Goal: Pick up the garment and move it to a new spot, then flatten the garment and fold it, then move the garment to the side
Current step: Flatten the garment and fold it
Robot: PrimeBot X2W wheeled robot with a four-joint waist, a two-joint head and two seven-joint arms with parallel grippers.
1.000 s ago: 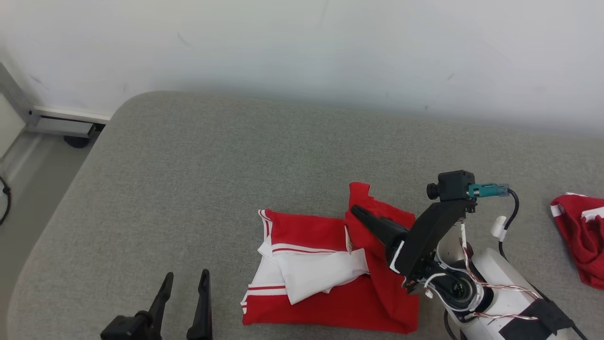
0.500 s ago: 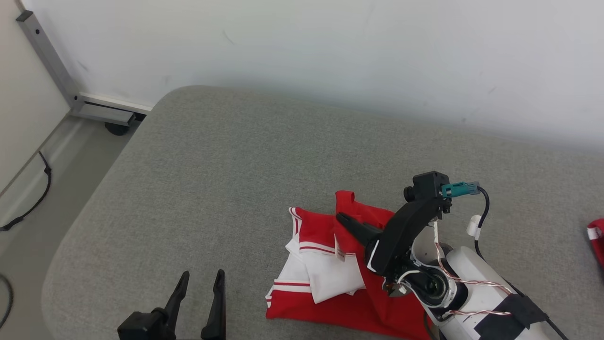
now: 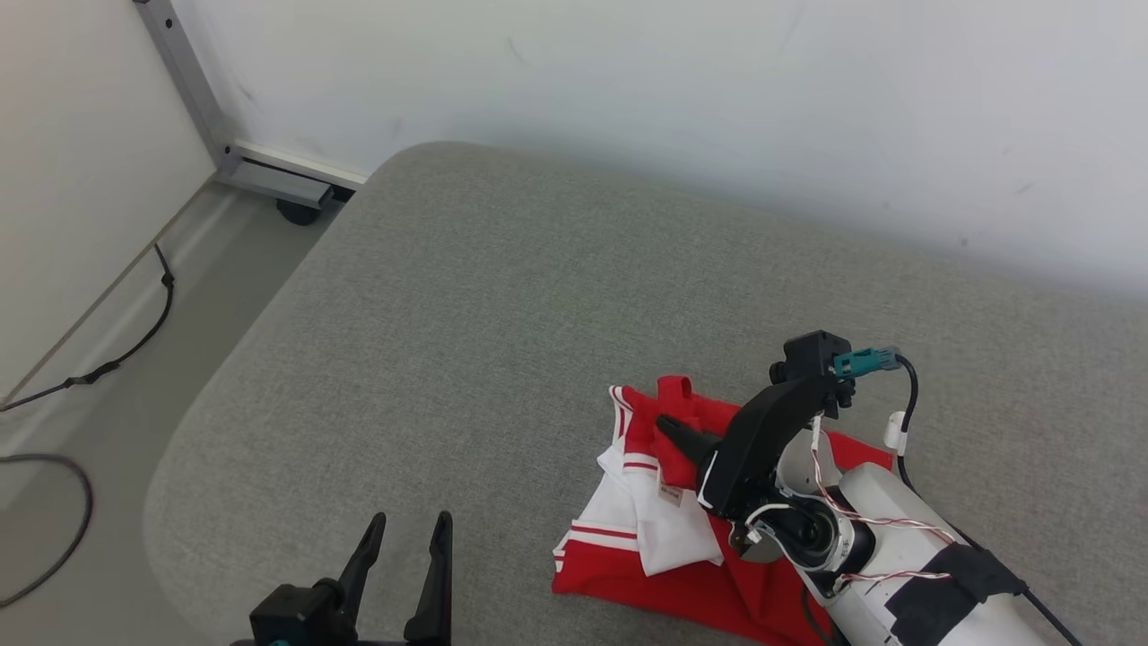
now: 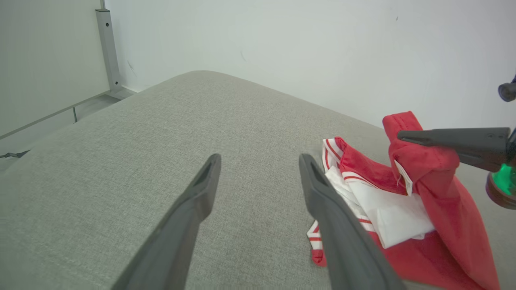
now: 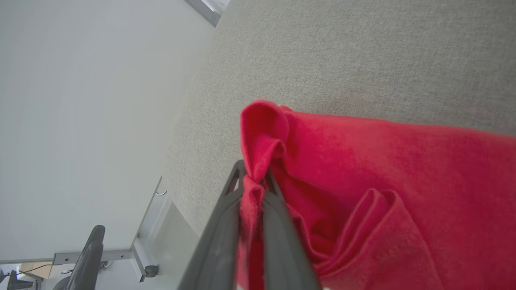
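The garment (image 3: 646,588) (red, with white panels and red-and-white striped trim) is located on the grey cushion (image 3: 502,296), near its front edge and right of centre in the head view. Most of the cloth is bunched flat on the cushion; one red fold is raised above the rest. That fold is clamped between the fingers of the right gripper (image 5: 253,177), which are closed on it near their tips, as is seen in the right wrist view. A small white label (image 4: 405,183) is seen hanging from the cloth just below the clamped fold. The right gripper is pointed toward the far left corner of the cushion. The left gripper (image 4: 258,161) is held over the front left part of the cushion, well apart from the garment; its fingers are spread wide and nothing is held between them. A white wall (image 3: 673,81) is seen behind the cushion, and a dark cable (image 3: 167,280) is laid on the floor (image 3: 108,502) to the left
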